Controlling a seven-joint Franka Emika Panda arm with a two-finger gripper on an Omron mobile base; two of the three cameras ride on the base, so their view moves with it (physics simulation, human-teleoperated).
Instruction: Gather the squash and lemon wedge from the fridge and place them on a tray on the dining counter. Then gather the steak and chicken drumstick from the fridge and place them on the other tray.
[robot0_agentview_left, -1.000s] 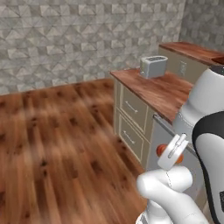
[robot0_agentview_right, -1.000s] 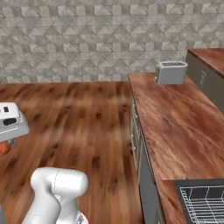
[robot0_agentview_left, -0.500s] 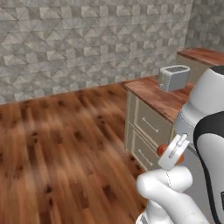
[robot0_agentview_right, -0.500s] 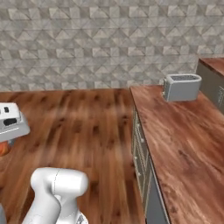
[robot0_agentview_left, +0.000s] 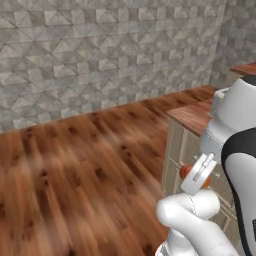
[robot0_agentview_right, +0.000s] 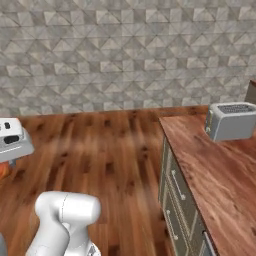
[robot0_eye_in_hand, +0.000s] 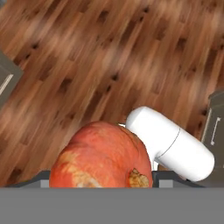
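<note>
- In the hand view, the squash (robot0_eye_in_hand: 103, 157), an orange-red rounded fruit with paler mottled patches and a tan stem scar, sits directly in front of the camera at the bottom of the frame, between the places where the tool's fingertips rise.
- The fingertips themselves are hidden behind the squash, so the tool's point is given in the left base view: tool (robot0_agentview_left: 194, 176). It stands wide and is clamped on the squash; a small orange part of the fruit shows on either side of the white hand there.
- In the right base view, the white and grey hand sits at the left edge with an orange sliver of the squash just below it.
- Below the held squash lies the wooden floor (robot0_eye_in_hand: 100, 57), reddish-brown planks with dark knots. The squash is well clear of it.
- To the right of the arm stands a kitchen counter with a reddish-brown wood-grain top over a beige cabinet.
- The cabinet front carries drawers (robot0_agentview_right: 175, 192) with slim handles, facing the open floor.
- A silver toaster (robot0_agentview_right: 232, 120) stands on the far part of the counter, near the wall.
- Farthest back, a grey stone-tiled wall (robot0_agentview_left: 105, 55) with a faceted pattern closes the room.
</note>
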